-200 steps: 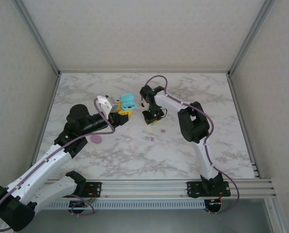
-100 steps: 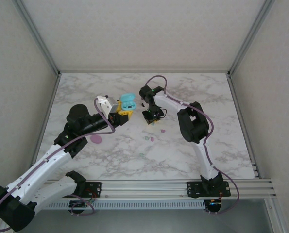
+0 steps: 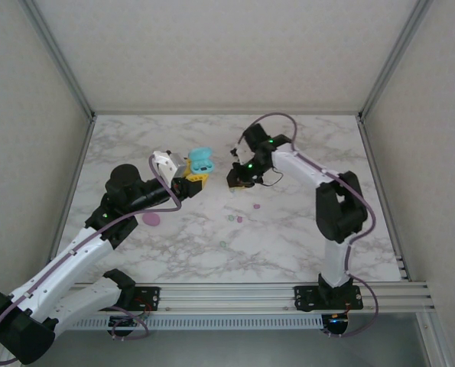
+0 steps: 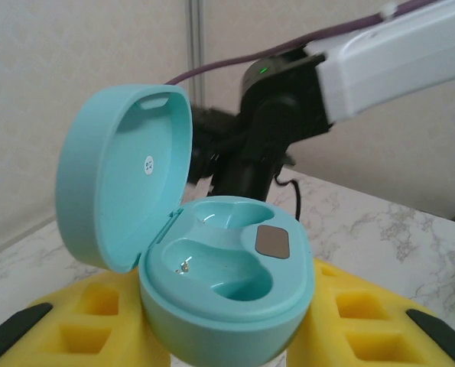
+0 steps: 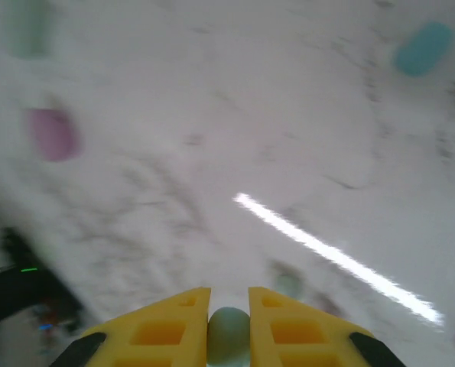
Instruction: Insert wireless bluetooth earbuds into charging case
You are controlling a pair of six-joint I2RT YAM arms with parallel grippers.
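Open cyan case [image 4: 227, 290] gripped in left tool [image 3: 194, 177], lid raised, mint earbud [image 5: 229, 335] pinched between closed right tool [image 5: 229, 300] fingers, over marble bench [image 5: 212, 115].

Left gripper [image 3: 194, 176] holding open cyan case [image 3: 203, 158], earbuds [image 3: 239, 219] scattered on table [image 3: 135, 145]

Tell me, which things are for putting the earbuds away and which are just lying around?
For the job:
- open turquoise plastic oval charging case, held by the left gripper
- tiny pale green plastic earbud, pinched in the right gripper
- loose cyan earbud and pink earbud on the marble table

Just lying about:
- pink oval plastic piece, lying untouched
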